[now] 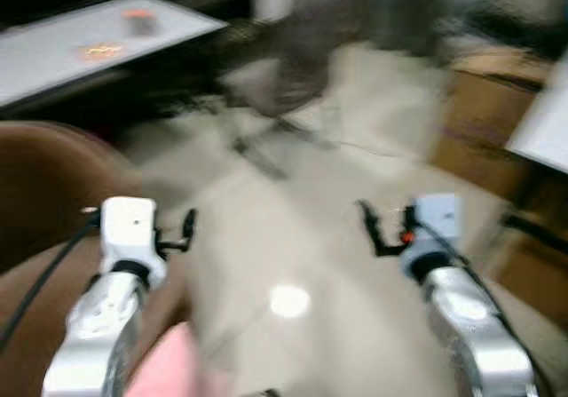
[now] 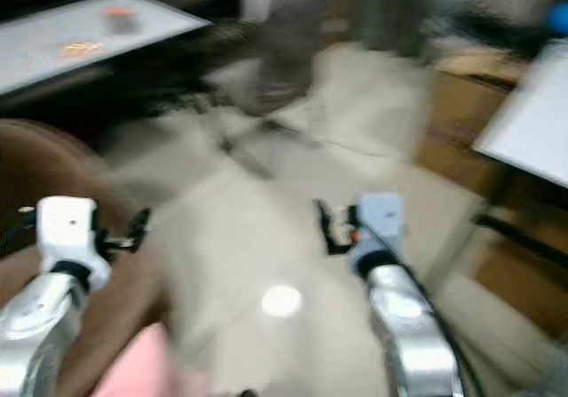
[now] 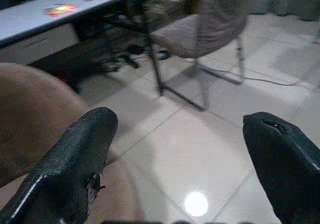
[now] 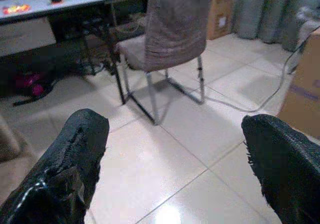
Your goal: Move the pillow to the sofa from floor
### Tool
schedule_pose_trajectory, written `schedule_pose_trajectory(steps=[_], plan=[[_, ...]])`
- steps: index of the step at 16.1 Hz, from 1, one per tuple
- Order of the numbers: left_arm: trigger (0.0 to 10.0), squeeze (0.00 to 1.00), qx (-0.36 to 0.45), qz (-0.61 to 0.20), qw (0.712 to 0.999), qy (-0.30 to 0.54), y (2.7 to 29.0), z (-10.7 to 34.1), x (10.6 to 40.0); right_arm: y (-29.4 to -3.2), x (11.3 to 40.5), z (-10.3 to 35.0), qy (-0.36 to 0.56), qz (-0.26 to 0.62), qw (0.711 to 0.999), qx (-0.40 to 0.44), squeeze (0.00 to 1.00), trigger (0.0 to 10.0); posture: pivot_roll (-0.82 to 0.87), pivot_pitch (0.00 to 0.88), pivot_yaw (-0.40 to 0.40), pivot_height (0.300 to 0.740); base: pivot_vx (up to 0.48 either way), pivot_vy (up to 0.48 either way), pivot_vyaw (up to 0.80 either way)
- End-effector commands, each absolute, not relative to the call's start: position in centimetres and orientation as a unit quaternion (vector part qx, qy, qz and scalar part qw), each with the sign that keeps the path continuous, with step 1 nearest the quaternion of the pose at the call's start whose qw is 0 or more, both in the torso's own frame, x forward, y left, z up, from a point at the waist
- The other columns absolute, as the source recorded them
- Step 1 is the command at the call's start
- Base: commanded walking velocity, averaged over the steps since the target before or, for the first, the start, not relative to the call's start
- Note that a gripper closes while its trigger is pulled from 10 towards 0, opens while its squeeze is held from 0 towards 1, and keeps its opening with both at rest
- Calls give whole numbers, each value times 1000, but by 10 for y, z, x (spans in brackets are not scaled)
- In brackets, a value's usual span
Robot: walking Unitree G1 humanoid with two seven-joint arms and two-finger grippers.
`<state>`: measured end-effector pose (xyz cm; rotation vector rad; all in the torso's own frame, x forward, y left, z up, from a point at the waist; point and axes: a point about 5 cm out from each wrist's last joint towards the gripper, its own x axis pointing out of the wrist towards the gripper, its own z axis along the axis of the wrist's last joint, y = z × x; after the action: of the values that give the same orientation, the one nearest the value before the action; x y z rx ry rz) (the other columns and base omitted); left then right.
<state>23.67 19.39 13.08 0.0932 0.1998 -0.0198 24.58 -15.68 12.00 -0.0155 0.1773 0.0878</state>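
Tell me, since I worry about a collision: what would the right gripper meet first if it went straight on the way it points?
Probably the grey-brown fabric chair with thin metal legs. The right gripper, fingers open, points over bare pale floor tiles toward it; depth is unclear.

A chair [image 4: 170,33] is set on the floor [image 1: 293,237] ahead, near the middle. Behind it and to the left a counter [image 1: 89,46] is placed, with two small things [image 1: 138,19] laid on its top. The sofa [image 1: 44,184] is found at the left, close by. Cardboard boxes [image 1: 488,122] are stacked at the right, partly behind the corner of another counter [image 2: 532,122]. A cable [image 4: 280,83] is trailed across the floor beside the boxes.
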Motion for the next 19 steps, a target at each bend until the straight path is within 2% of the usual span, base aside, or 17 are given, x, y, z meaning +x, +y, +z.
schedule_pose_trajectory(steps=[1, 4, 6, 11, 15, 16, 17, 18, 19], plan=[[10000, 0, 54, -18, 995, 86, 191, 135, 242, -157, 248, 125, 81, 39, 996, -5, 1000, 10000, -95, 0, 72, 740, 0, 0, 800], [10000, 0, 45, -18, 995, 87, 185, 134, 232, -161, 257, 117, 102, 37, 994, -3, 1000, 10000, -55, 0, 30, 740, 0, 0, 800], [10000, 0, 62, -3, 994, 91, 189, 131, 231, -156, 259, 114, 115, 63, 991, -9, 1000, 10000, -44, 0, 27, 740, 0, 0, 800], [10000, 0, 69, 2, 994, 87, 190, 131, 231, -158, 256, 111, 123, 60, 991, -7, 1000, 10000, -55, 0, 38, 740, 0, 0, 800], [10000, 0, 65, 1, 994, 85, 186, 131, 230, -161, 256, 108, 132, 57, 989, -23, 1000, 10000, -47, 0, 24, 740, 0, -373, 478], [10000, 0, 65, 1, 994, 83, 185, 132, 230, -159, 258, 111, 122, 64, 990, -22, 851, 10000, -44, 0, 19, 740, 0, -375, 0], [10000, 0, 65, 1, 994, 83, 185, 132, 230, -157, 259, 114, 116, 71, 990, -24, 851, 10000, -44, 0, 19, 740, 0, -375, 0], [10000, 0, 65, 3, 995, 82, 185, 133, 230, -155, 260, 117, 110, 77, 991, -29, 0, 10000, -39, 0, 12, 740, 0, -375, 0], [10000, 0, 65, 6, 995, 80, 185, 134, 230, -154, 263, 123, 91, 76, 992, -42, 0, 10000, -35, 0, 9, 740, 0, -375, 0]])
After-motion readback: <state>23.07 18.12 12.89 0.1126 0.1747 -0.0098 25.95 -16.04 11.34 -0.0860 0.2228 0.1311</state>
